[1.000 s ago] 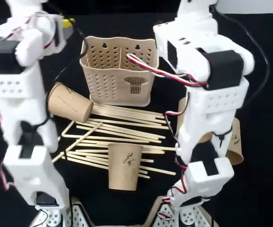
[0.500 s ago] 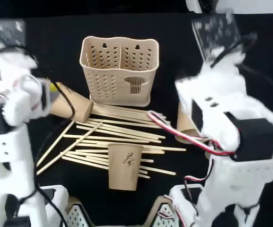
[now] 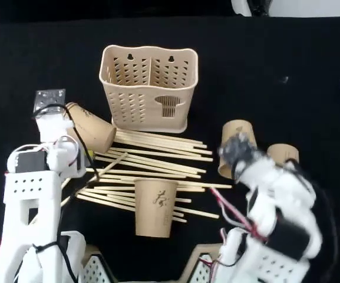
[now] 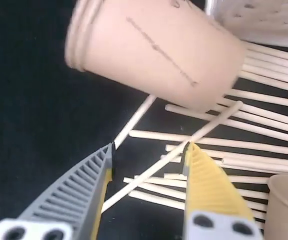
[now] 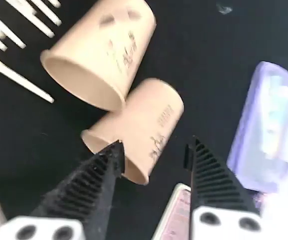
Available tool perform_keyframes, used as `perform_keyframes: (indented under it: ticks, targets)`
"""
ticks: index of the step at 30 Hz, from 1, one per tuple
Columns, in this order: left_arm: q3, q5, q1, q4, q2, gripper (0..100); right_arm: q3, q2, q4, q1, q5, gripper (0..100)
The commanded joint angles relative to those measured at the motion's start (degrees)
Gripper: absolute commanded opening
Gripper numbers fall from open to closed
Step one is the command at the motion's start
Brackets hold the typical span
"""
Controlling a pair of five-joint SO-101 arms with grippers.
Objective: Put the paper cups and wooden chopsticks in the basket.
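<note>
Paper cup [image 5: 144,125] lies sideways, rim nearest the open right gripper [image 5: 156,145], directly ahead; left gripper [image 4: 148,147] likewise open.

Beige basket [image 3: 149,88] upright, wooden chopsticks [image 3: 158,160] strewn before it, four paper cups [image 3: 155,206] around (leftmost tipped over).

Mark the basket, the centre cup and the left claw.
basket [image 3: 128,101]: high view, perforated front wall.
centre cup [image 3: 155,209]: high view, side wall.
left claw [image 4: 148,148]: left wrist view, midway between its fingertips.
</note>
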Motion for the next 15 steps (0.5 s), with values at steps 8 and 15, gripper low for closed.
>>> perform_keyframes:
  ticks: [8, 15]
  targets:
    - [2.33, 1.41, 4.26, -0.88, -1.41, 23, 28.44, -27.91, -12.66, 17.58, 21.45, 20.8]
    - [2.33, 1.41, 4.26, -1.05, -1.41, 23, 36.26, -28.09, -22.95, 18.73, 23.82, 20.5]
